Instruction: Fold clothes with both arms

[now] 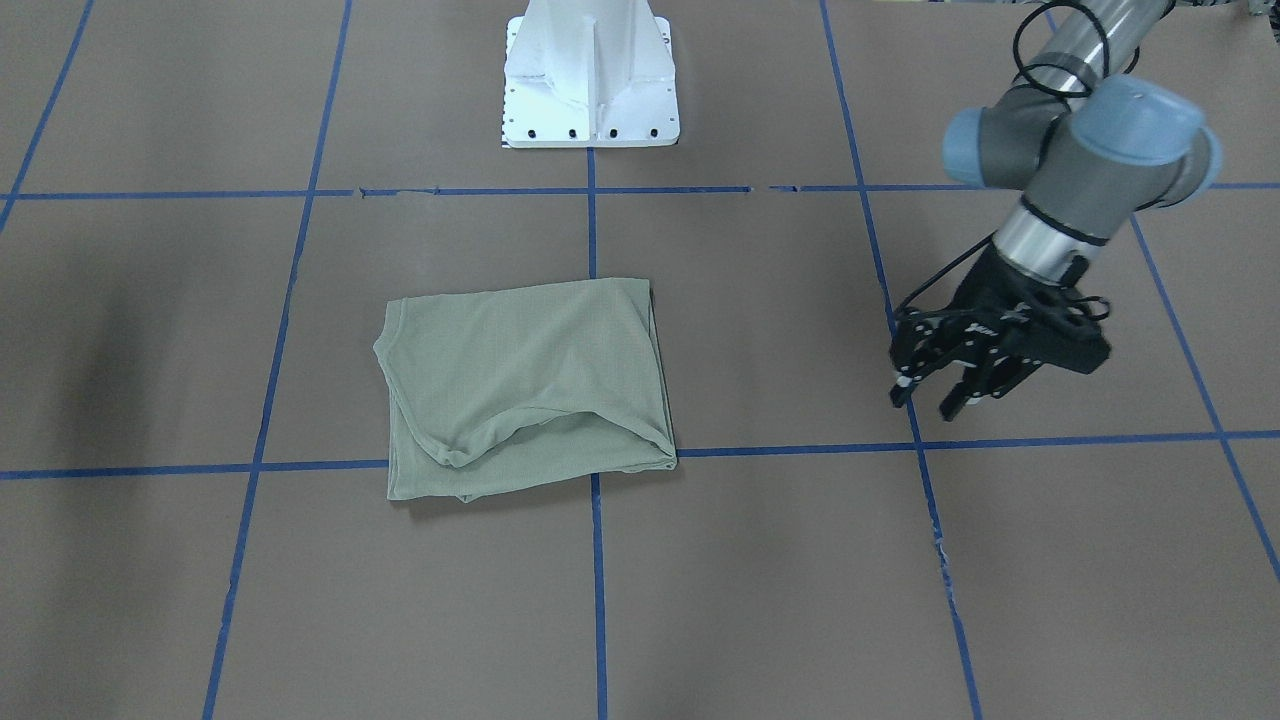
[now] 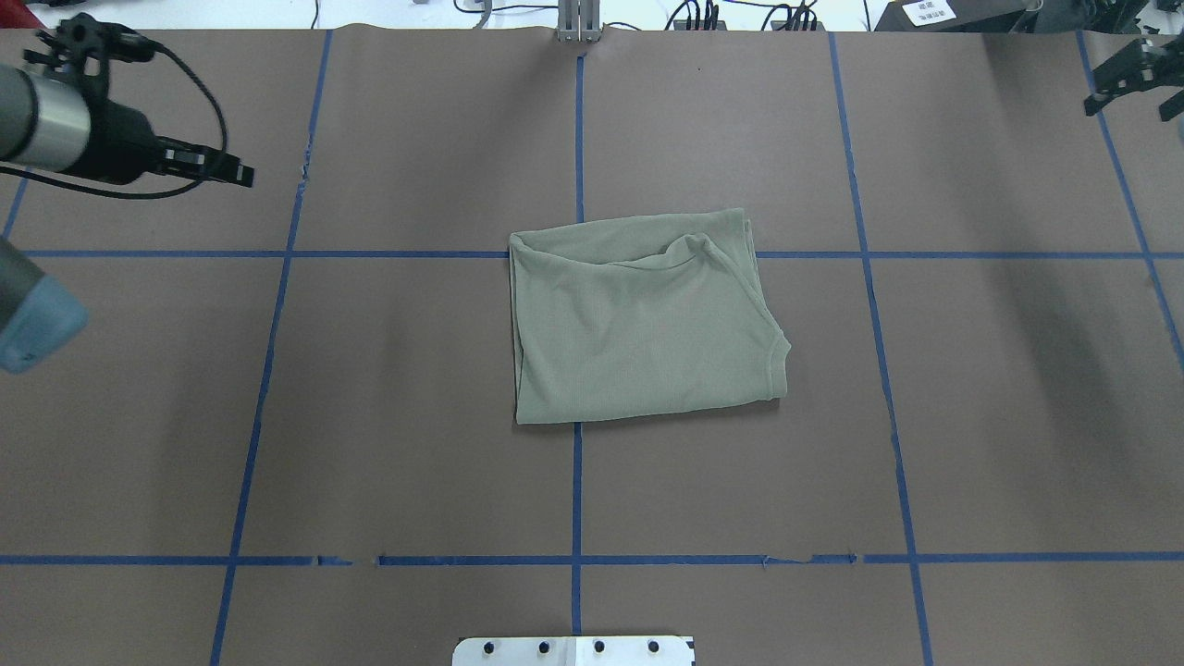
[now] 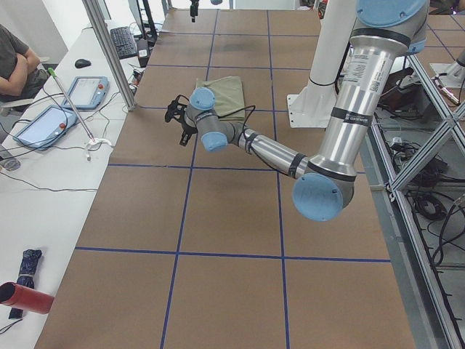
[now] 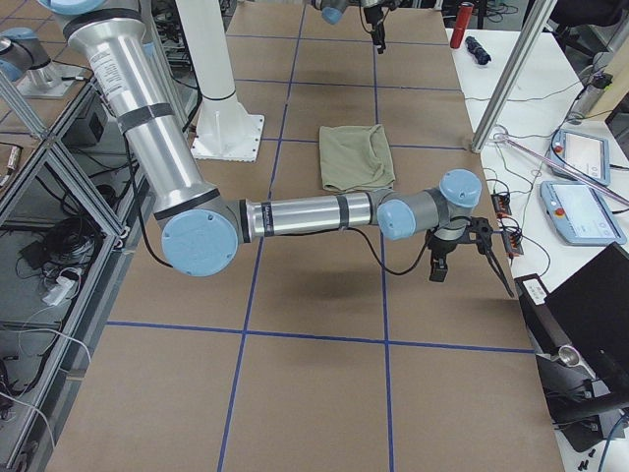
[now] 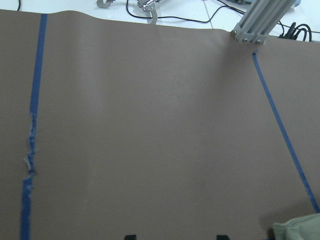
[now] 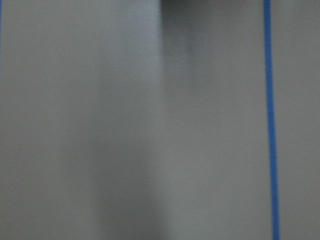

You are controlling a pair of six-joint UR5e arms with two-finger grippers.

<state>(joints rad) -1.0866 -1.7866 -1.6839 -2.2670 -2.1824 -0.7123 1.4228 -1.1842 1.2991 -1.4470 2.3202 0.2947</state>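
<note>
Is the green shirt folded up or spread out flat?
Folded. The shirt lies as a compact rectangle with layered edges, and no sleeves are showing.

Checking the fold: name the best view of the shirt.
Overhead exterior: the shirt lies whole, centred, unobstructed. Front-facing shows it whole too; side views, small; left wrist, one corner; right wrist, none.

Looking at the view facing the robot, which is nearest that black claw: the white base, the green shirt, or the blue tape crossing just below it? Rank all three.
1. Blue tape crossing, just below the left gripper.
2. Green shirt, mid-table, toward the view's left.
3. White base, top centre, farthest.
</note>
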